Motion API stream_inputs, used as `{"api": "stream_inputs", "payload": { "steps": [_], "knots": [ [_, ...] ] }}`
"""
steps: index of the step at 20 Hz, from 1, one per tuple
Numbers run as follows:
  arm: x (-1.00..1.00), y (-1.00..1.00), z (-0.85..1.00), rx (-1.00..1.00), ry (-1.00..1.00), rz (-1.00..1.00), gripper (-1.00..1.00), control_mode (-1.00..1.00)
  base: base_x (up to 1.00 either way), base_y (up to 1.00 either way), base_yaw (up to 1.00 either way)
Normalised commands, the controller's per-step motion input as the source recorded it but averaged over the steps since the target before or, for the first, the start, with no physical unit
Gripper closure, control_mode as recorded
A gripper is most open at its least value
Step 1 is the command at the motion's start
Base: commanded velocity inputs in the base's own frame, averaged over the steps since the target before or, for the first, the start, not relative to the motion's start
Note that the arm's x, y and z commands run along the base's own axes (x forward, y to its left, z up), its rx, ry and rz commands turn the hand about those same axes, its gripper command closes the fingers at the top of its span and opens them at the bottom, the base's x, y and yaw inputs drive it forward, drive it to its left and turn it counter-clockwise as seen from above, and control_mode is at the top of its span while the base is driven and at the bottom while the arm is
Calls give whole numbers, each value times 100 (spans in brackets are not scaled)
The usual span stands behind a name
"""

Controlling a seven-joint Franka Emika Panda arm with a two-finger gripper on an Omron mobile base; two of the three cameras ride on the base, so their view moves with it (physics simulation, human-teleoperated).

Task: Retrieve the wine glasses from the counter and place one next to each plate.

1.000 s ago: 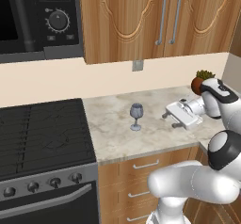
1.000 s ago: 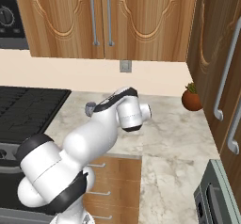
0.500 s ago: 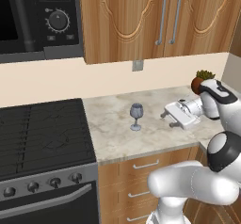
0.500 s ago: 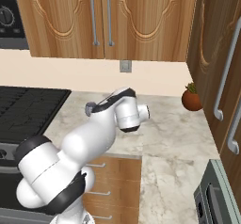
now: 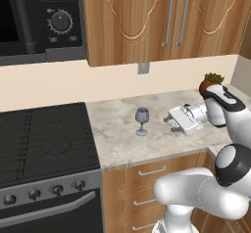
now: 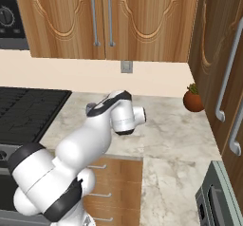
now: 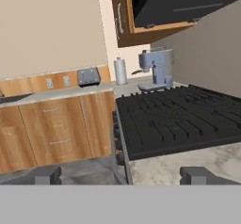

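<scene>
1. The marble table (image 5: 122, 149) runs from the black stove (image 5: 44, 139) to a corner; its right end is cut off in the left base view.
2. The white arm (image 6: 80, 144) hides much of the table's middle in the right base view.
3. The end effector (image 5: 169, 119) hovers above the table, jaws wide apart and gripping nothing, aimed toward the wine glass.
4. One wine glass (image 5: 141, 121) stands upright on the table, left of the end effector, apart from it.

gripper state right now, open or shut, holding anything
Gripper: open, holding nothing; it sits above the counter, to the right of the wine glass and apart from it.
</scene>
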Motion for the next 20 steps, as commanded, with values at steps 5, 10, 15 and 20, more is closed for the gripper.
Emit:
{"api": "stream_inputs", "payload": {
  "steps": [5, 10, 15, 20],
  "knots": [
    [0, 2, -1, 0, 0, -6, -100, -100, 0, 0, 0],
    [0, 11, -1, 0, 0, -5, -100, -100, 0, 0, 0],
    [0, 8, -4, 0, 1, -4, -100, -100, 0, 0, 0],
    [0, 9, -3, 0, 2, -4, -100, -100, 0, 0, 0]
  ]
}}
